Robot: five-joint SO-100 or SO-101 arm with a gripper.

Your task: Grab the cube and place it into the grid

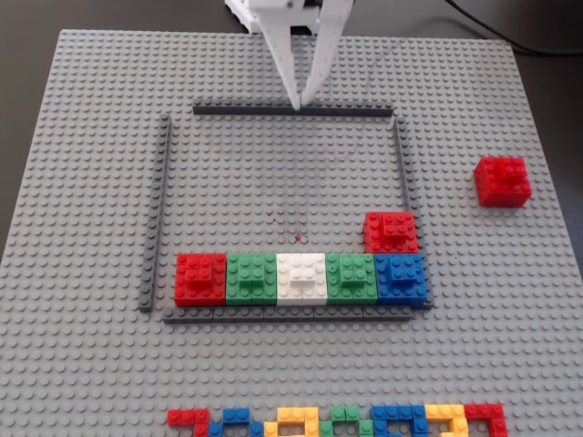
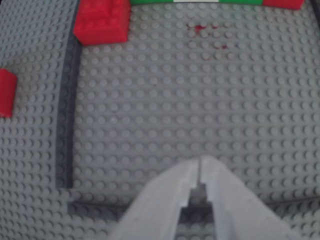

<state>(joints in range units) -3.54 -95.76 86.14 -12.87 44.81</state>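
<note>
The grid [image 1: 168, 209], a square of grey studded baseplate [image 1: 82, 364] framed by four thin dark grey strips, holds six blocks. Along its near strip in the fixed view stands a row of five touching blocks: from left to right a red block [image 1: 200, 278], a green block [image 1: 251, 277], a white block [image 1: 301, 277], a second green block [image 1: 352, 276] and a blue block [image 1: 400, 277]. Another red block [image 1: 392, 231] sits just behind the blue one, close to the right strip. A few small red specks [image 1: 276, 217] mark the bare studs near the middle of the grid.

The cube [image 1: 503, 180], red with a smaller raised brick on top, lies outside the grid on the baseplate, to the right of the right strip in the fixed view.

Only the fixed view shows the whole row, the cube complete, and the flat multicoloured brick strip [image 1: 337, 421] at the bottom edge. The wrist view shows just the red block inside the grid's corner [image 2: 101, 21], a sliver of the row along its top edge, and the cube [image 2: 7, 93] cut off at the left edge, beyond the dark strip.

The gripper [image 1: 300, 102] points down at the far strip of the grid, its white fingers [image 2: 165, 205] brought together at the tips with nothing between them. The cube is well apart from the fingers, off to the right in the fixed view.
</note>
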